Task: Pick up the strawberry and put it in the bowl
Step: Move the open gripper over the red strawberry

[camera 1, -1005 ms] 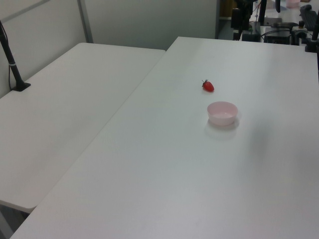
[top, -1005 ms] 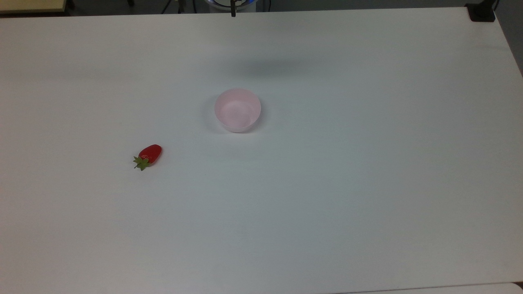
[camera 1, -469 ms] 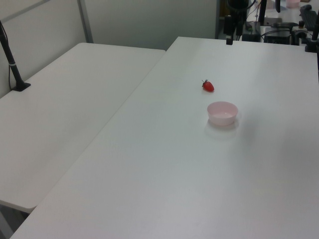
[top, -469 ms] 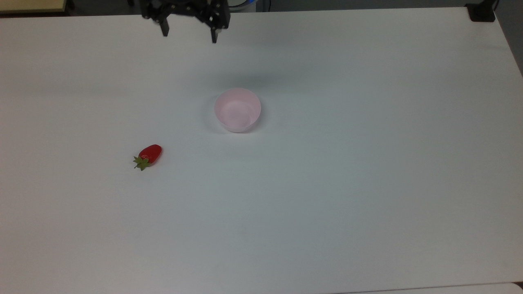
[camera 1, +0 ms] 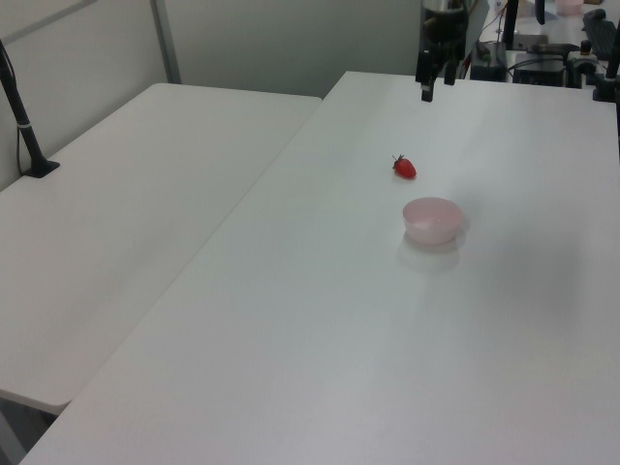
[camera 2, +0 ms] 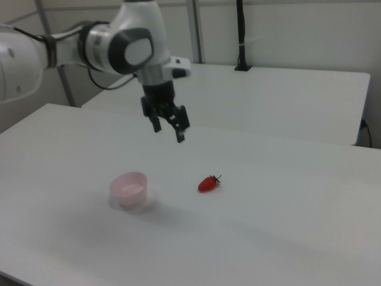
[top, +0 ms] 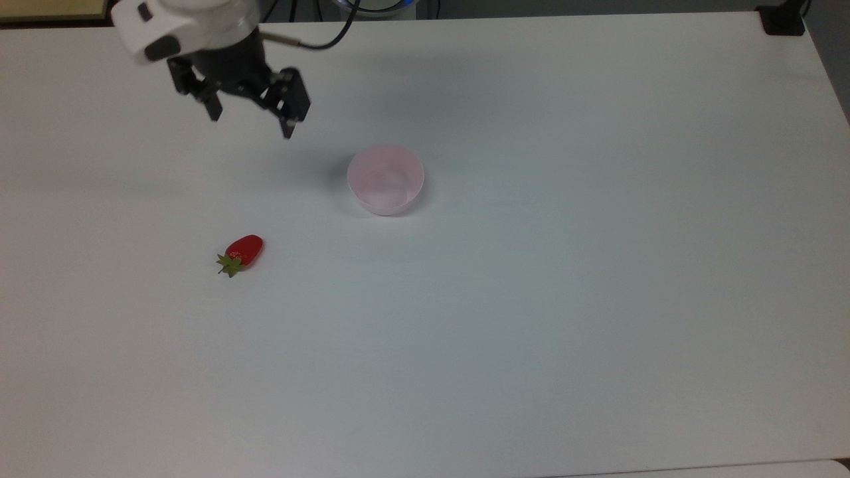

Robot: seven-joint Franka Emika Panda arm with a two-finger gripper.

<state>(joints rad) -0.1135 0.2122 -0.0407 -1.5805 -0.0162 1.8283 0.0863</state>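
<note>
Hanging above the white table (top: 597,299) with jaws spread wide and nothing between them: gripper (top: 251,128) (camera 1: 436,89) (camera 2: 169,133), well apart from both task items and up toward the top view's upper left. Lying on its side on the bare tabletop, untouched: strawberry (top: 242,253) (camera 1: 405,168) (camera 2: 208,183), leafy cap pointing to the top view's lower left. Sitting upright and empty near the strawberry, not touching it, to the top view's upper right of it: pale pink bowl (top: 386,179) (camera 1: 432,220) (camera 2: 128,189).
</note>
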